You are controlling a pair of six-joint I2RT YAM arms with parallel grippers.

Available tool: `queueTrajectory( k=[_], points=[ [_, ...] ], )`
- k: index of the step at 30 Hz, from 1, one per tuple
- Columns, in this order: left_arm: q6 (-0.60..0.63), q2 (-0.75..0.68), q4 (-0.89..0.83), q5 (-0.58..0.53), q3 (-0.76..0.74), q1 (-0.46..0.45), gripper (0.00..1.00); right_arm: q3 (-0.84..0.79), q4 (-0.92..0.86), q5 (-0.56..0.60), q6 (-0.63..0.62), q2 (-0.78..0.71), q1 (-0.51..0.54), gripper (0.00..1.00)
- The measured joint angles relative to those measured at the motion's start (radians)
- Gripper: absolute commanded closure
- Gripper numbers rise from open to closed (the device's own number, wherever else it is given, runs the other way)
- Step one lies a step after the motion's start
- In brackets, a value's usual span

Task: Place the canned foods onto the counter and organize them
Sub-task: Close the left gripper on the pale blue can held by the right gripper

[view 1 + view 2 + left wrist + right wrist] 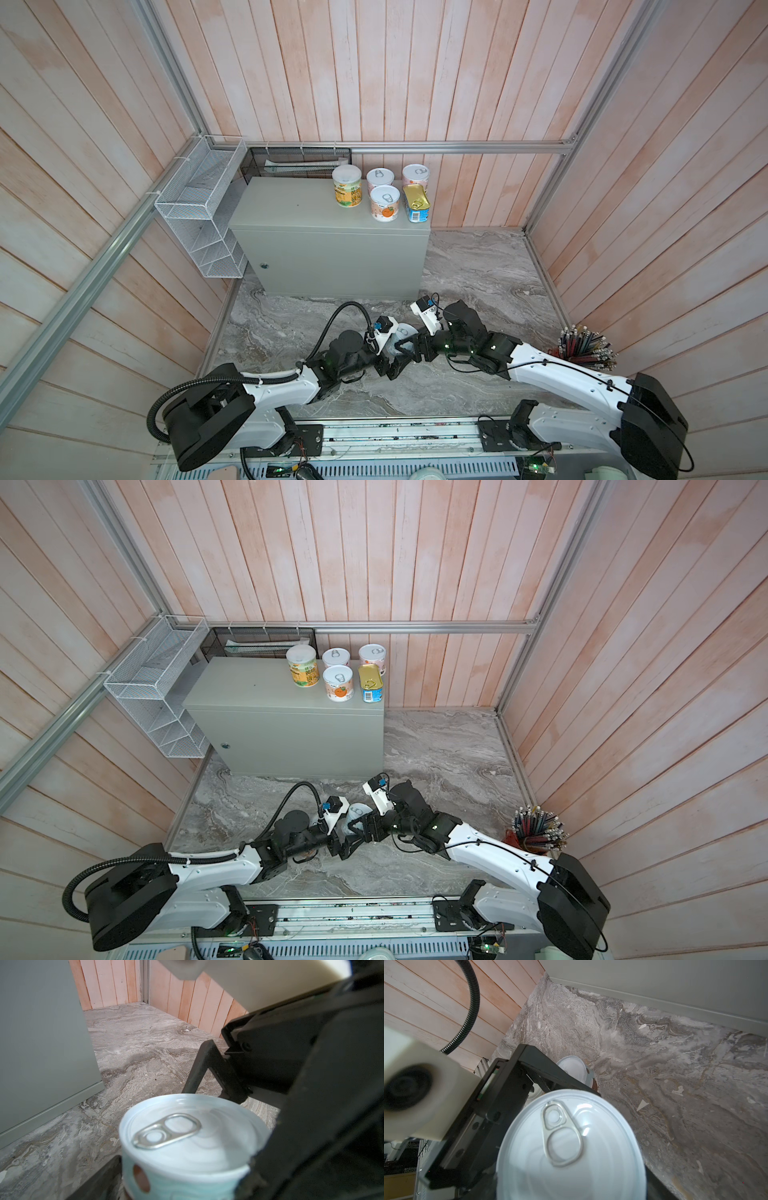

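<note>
Top view: five cans on counter; right gripper clamps sixth can; left gripper state unclear.

1. Both top views: bright, even, diffuse light, with only faint soft shadows on the grey-veined marble surface. Pink wooden plank walls bow at the frame edges, wide-angle.
2. Left wrist view: pale-lidded round metal can is soft, the marble behind it sharp.
3. Right wrist view: white boxy camera housing is heavily blurred, with a small glare streak on the can lid.
</note>
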Motion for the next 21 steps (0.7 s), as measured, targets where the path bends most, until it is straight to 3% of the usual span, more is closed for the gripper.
queueTrajectory(
  k=[8, 16, 21],
  points=[
    [0.015, 0.004, -0.002, 0.006, 0.001, -0.005, 0.22, 0.002, 0.002, -0.004, 0.003, 0.003, 0.001, 0.29],
    [0.02, 0.004, -0.003, 0.006, 0.001, -0.005, 0.31, 0.003, -0.003, -0.004, 0.004, 0.003, 0.001, 0.24],
    [0.017, 0.004, -0.005, 0.005, 0.001, -0.005, 0.33, 0.003, -0.004, -0.002, 0.004, -0.002, 0.001, 0.14]
  ],
)
